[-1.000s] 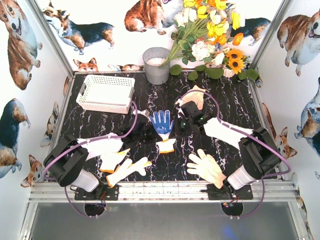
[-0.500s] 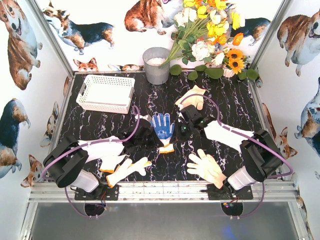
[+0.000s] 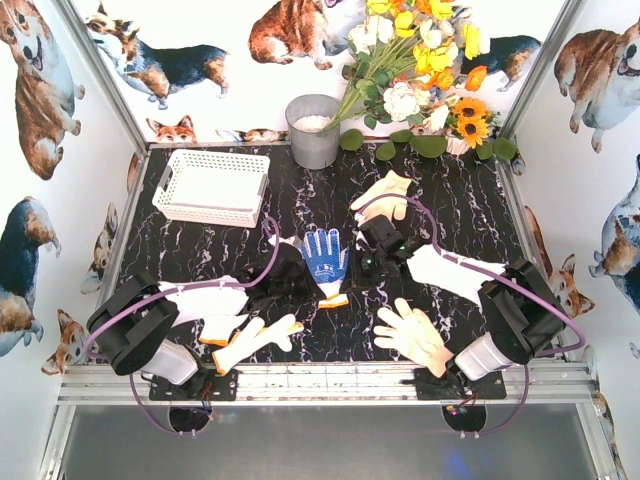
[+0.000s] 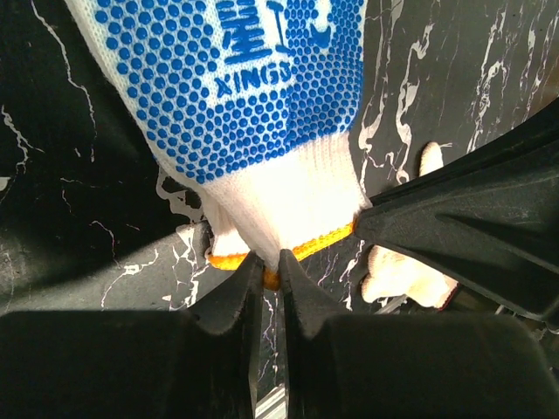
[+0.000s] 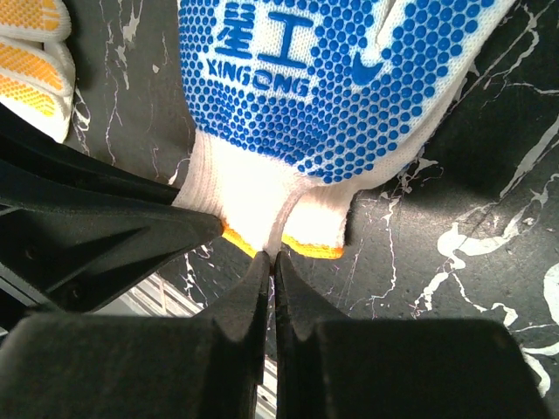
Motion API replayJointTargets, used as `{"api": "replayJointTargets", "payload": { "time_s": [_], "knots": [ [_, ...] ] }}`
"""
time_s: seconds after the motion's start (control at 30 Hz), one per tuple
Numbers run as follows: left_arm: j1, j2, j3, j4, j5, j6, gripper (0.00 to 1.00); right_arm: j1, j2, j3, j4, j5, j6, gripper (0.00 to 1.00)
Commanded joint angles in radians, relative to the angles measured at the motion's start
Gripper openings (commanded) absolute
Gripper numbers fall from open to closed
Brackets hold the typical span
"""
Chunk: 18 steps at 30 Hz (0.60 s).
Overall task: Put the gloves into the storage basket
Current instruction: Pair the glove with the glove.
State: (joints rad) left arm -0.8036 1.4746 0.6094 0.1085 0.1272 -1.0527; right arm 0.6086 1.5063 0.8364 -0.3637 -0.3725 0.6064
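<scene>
Barely begun, to judge from the layout. Nearest, along the bottom of the top view: cream glove (image 3: pixel 408 335) at lower right and yellow glove (image 3: pixel 255 340) at lower left, both loose on the desk (image 3: pixel 470 200). Mid-frame: blue glove (image 3: pixel 323 255), apparently flat on the desk, fingers toward the back, cuff toward the arms. Left jaws clenched on its orange hem, plain in the left wrist view. Right jaws likewise pressed together on the same cuff, just beside the left pair. Beyond, right of centre: peach glove (image 3: pixel 385 195), lying free. Farthest, upper left: basket (image 3: pixel 210 213), holding no glove and well apart from the blue one. Left to do, then: lift, carry to upper left, release, and the same for every other glove.

Knitted fabric throughout, limp, likely to drape when raised by the cuff. Blue glove's palm studded with raised blue dots and printed lettering, with a ribbed white cuff edged in orange thread. Desk glossy black with white marble veining. Basket rigid white plastic, shallow, rectangular, with lattice-pierced walls. Behind, at top centre: grey metal bucket (image 3: pixel 313 130).
</scene>
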Motion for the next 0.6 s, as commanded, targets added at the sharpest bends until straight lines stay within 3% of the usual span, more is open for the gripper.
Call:
{"api": "replayJointTargets", "payload": {
  "time_s": [0.0,0.43,0.57],
  "knots": [
    [-0.014,0.015,-0.01,-0.003,-0.002,0.0,0.06,0.007,-0.003,0.0,0.039,0.001,0.009,0.0],
    [-0.013,-0.023,-0.006,-0.041,-0.047,-0.001,0.35,0.031,0.02,-0.004,0.044,0.006,0.031,0.0],
    [-0.013,-0.041,-0.005,-0.055,-0.071,0.01,0.39,0.033,0.02,-0.009,0.048,0.011,0.043,0.0]
  ]
}}
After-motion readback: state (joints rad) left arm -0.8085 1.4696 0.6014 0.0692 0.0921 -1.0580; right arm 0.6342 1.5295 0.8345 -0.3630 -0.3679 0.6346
